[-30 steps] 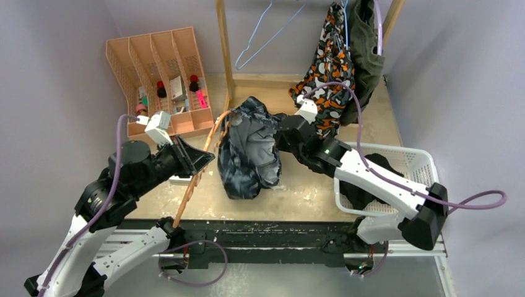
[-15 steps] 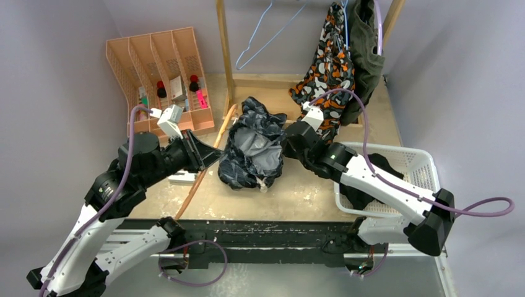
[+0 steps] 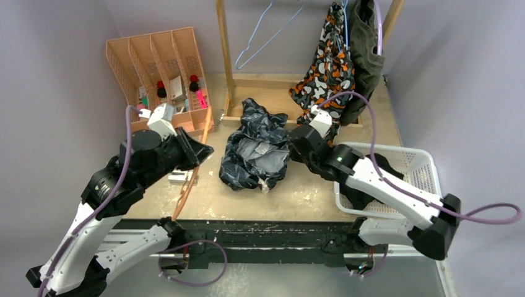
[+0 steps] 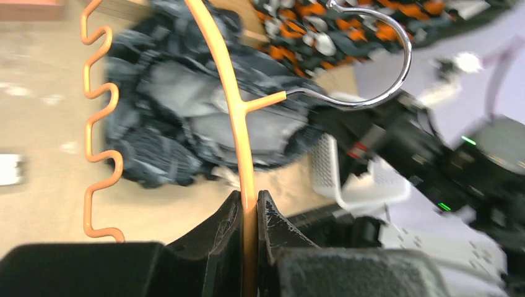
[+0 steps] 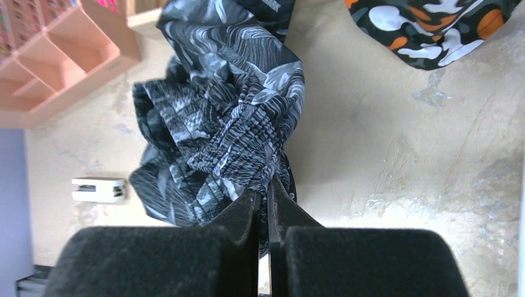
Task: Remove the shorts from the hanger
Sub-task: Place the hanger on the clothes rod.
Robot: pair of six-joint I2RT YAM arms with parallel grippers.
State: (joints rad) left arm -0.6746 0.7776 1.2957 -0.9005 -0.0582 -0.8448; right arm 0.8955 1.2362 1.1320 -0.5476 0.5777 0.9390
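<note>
Blue-grey patterned shorts [image 3: 255, 151], bunched, long axis near-far

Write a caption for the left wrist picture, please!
Left gripper pinches the orange hanger; dark patterned shorts lie crumpled beyond.

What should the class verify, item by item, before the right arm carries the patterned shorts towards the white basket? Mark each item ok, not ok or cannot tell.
1. Left pincer shut on the orange hanger: ok.
2. Right pincer shut on the patterned shorts, at the waistband: ok.
3. Patterned shorts clear of the hanger, with a gap in the top view: ok.
4. Room in the white basket beside the black shorts: ok.
5. Wooden rack emptied: not ok; camouflage shorts and olive shorts hang there.
</note>
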